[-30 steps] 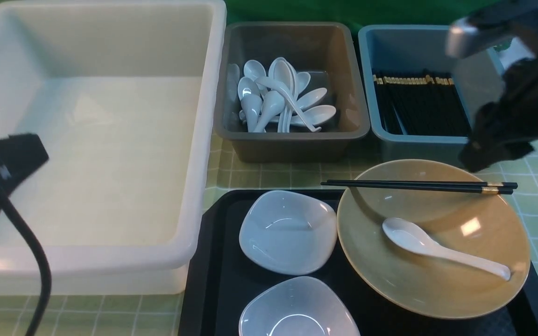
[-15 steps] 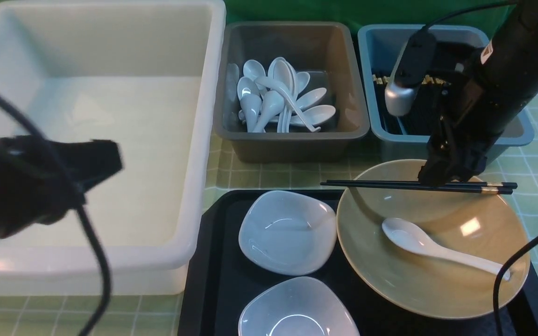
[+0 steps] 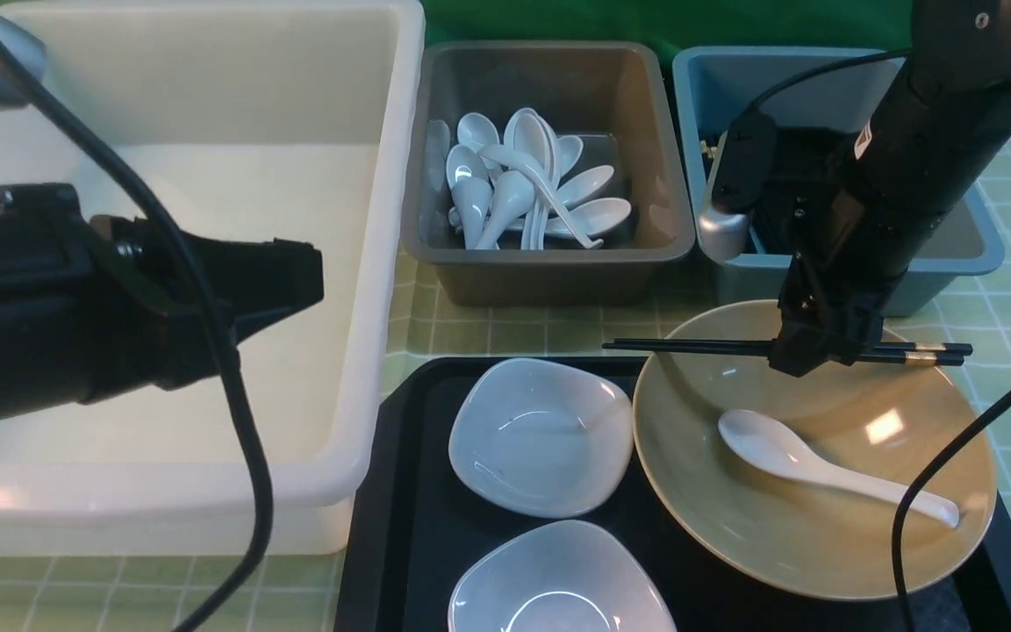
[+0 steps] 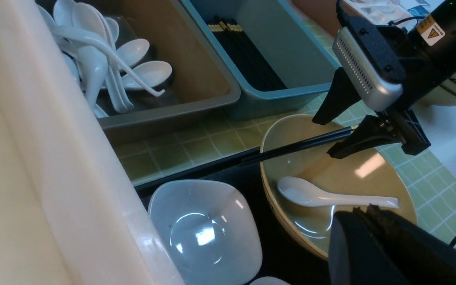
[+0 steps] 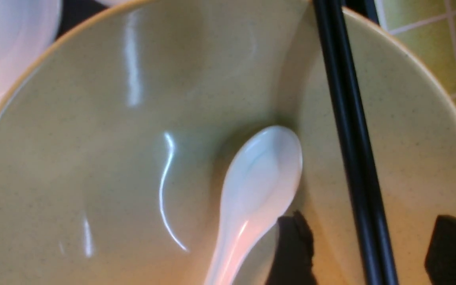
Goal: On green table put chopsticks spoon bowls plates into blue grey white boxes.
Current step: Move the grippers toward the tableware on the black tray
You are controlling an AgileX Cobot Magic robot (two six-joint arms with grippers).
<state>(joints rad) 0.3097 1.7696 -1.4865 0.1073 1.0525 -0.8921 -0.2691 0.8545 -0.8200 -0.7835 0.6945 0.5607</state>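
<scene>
Filling the green table's left side, the white box lay beneath the closed left gripper. On the black tray's right side, the tan bowl carried chopsticks across its far rim, between the right gripper's spread fingers, with the spoon inside.

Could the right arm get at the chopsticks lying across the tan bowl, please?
Probably yes: the right gripper is open with a finger on either side of the chopsticks, and nothing covers them.
</scene>
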